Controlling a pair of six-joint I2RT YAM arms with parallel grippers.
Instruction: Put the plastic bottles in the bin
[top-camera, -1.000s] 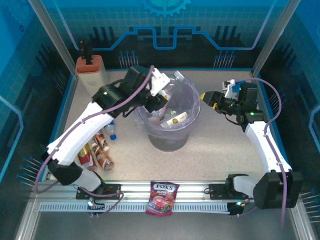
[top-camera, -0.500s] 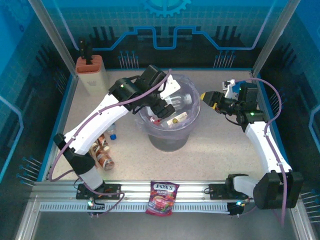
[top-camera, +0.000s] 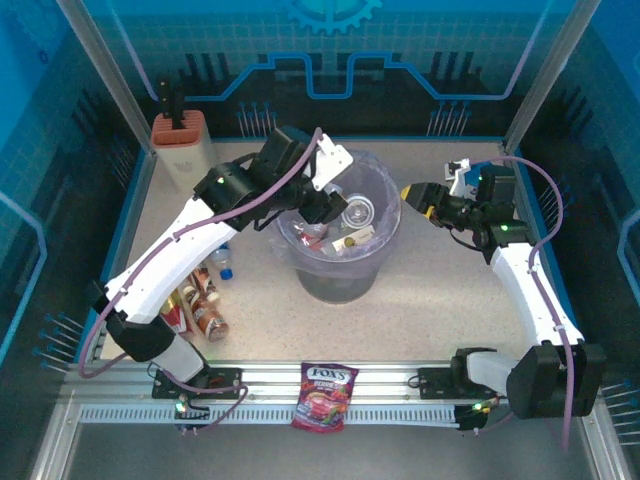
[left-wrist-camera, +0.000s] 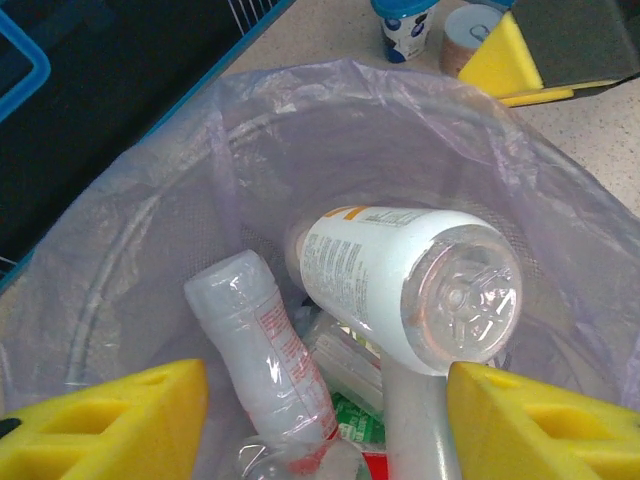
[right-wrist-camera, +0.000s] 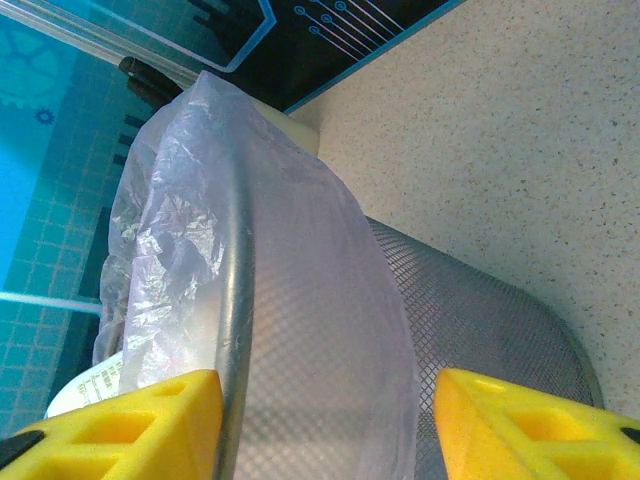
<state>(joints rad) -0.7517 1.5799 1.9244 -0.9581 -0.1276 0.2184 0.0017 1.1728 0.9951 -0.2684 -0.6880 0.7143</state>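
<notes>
Top external: high above and behind the arm bases (top-camera: 195, 380), tilted down and forward, far enough off to take in the whole table (top-camera: 450, 290). Left wrist: very close, aimed steeply down between the left fingers (left-wrist-camera: 110, 420) into the bin (left-wrist-camera: 130, 230). Right wrist: close as well, looking sideways between the right fingers (right-wrist-camera: 120, 410) at that bin's mesh wall and liner. Shared by all three: the bin.
</notes>
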